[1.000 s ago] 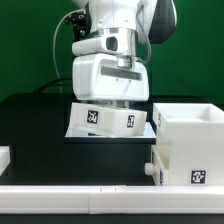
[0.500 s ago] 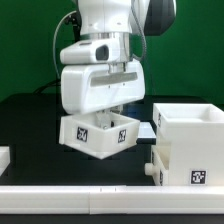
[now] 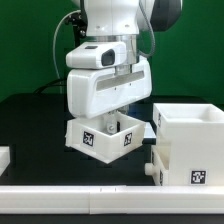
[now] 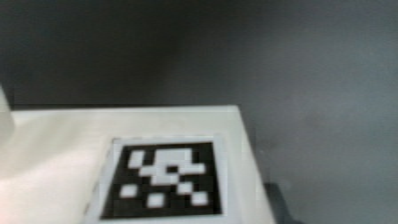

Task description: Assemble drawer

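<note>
My gripper (image 3: 118, 114) is shut on a small white drawer tray (image 3: 104, 141) and holds it, tilted, above the black table at the centre of the exterior view. The tray bears two black-and-white tags on its near faces, and one of my fingertips shows inside it, above the near rim. The large white cube-shaped shell (image 3: 190, 135) stands at the exterior view's right, with a tag low on its front. A second white tray (image 3: 158, 168) sticks out low on the shell's side towards the held tray. The wrist view shows only a blurred white tray face with a tag (image 4: 169, 178); my fingers are out of it.
A long white border bar (image 3: 100, 197) runs along the table's front edge. A small white part (image 3: 4, 157) lies at the exterior view's far left. The held tray hangs close to the shell's near corner.
The held tray dropped lower and tilted, then shifted towards the exterior view's right, closer to the shell, and turned a little. The grip has not changed.
</note>
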Controlling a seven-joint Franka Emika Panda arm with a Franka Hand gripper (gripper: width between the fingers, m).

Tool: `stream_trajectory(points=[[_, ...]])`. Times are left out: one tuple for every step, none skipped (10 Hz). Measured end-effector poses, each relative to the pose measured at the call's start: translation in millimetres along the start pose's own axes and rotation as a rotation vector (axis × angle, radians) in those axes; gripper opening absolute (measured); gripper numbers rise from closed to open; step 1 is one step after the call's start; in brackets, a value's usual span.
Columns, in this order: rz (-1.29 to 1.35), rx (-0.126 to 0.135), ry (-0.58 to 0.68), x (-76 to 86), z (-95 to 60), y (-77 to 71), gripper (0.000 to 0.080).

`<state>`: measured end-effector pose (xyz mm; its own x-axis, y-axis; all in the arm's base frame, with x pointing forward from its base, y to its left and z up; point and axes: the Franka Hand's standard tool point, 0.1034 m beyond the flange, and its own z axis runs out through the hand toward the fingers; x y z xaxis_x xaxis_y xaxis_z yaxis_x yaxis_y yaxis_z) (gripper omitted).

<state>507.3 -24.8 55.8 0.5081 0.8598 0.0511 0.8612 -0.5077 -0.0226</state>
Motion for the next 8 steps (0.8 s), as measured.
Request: stream_trajectory(points=[[-0.101, 0.043, -0.015, -5.3, -0.1, 7.7, 0.0038], [-0.161, 0.068, -0.028, 2.2, -2.7, 13.2, 0.0038], [-0.179, 0.067, -0.024, 7.0, -4.7, 15.2, 0.0038], [-0.175, 0.071, -0.025, 4.7, -3.2, 14.3, 0.0038], [-0.175, 0.072, -0.026, 4.2, -2.8, 14.3, 0.0038], [-0.175, 0.072, -0.026, 4.2, -2.8, 14.4, 0.0038], [-0.200, 0.074, -0.026, 2.8, -2.9, 15.2, 0.0038], [-0.320, 0.085, -0.018, -2.6, -4.8, 22.4, 0.0038]])
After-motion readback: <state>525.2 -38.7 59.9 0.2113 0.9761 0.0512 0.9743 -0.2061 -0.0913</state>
